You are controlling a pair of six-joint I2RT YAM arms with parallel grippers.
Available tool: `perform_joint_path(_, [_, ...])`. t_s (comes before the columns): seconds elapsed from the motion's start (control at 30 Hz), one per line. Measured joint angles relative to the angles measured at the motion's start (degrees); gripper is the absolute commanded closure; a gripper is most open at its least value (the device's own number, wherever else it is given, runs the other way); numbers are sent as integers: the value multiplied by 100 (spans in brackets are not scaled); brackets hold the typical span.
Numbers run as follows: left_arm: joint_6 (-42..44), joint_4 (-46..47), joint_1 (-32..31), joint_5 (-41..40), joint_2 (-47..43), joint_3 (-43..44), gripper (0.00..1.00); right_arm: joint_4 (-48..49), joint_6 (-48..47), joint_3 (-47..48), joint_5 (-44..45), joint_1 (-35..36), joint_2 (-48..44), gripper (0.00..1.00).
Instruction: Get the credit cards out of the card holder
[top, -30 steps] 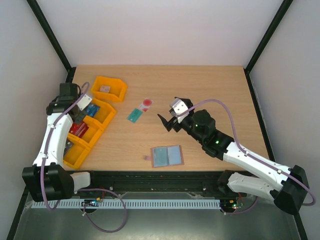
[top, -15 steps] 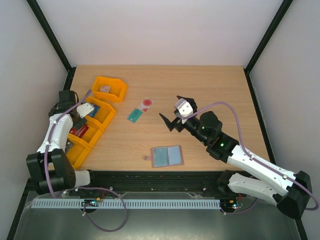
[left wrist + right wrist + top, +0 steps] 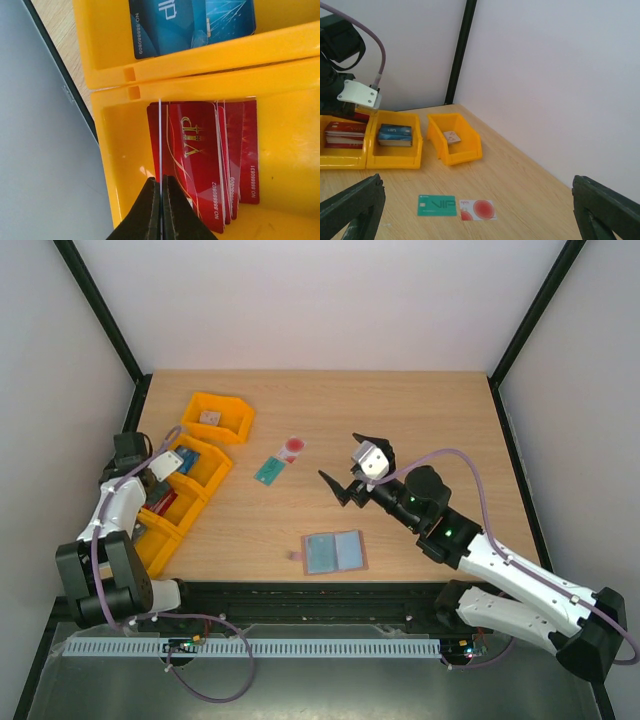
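Left gripper [image 3: 161, 181]: jaws closed over red cards [image 3: 200, 160] in an orange bin [image 3: 112, 150] cut off by the frame; contact unclear. Right gripper [image 3: 345, 462]: jaws wide apart, empty. Card holder [image 3: 334, 553] lies open at the tabletop's near edge. Teal card [image 3: 268, 471] and pale card [image 3: 291, 449] lie outside it, mid-tabletop.

You have the card holder [image 3: 333, 552] lying flat on the counter [image 3: 440, 430] at its near edge, about midway across. The credit cards [image 3: 268, 471] lie on the counter farther off and to the left, well apart from it, just beside each other. The right end effector [image 3: 347, 462] hangs to their right, beyond the holder. A row of bins [image 3: 152, 558] runs along the left edge, with a lone bin [image 3: 235, 425] past its far end. The left end effector [image 3: 161, 210] sits over one bin holding a stack of cards [image 3: 200, 160].
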Motion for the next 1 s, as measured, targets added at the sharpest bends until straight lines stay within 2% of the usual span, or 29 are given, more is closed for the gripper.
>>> perform_joint_path(0.3, [-26, 708, 39, -2, -2, -505, 98, 24, -50, -90, -297, 0, -129, 1])
perform_joint_path(0.33, [-24, 752, 59, -2, -2, -516, 94, 24, -55, -92, -313, 0, -131, 1])
perform_joint_path(0.43, [28, 901, 103, -13, -2, -557, 64, 26, -55, -92, -374, 0, -133, 1])
perform_joint_path(0.6, [240, 798, 125, 138, -103, -586, 42, 26, -55, -92, -498, 0, -133, 1])
perform_joint_path(0.9, [267, 396, 175, 568, -271, -542, 36, 28, -52, -92, -612, 0, -140, 1])
perform_joint_path(1.0, [114, 74, 192, 848, -271, -247, 33, 44, -28, -92, -601, 0, -144, 1])
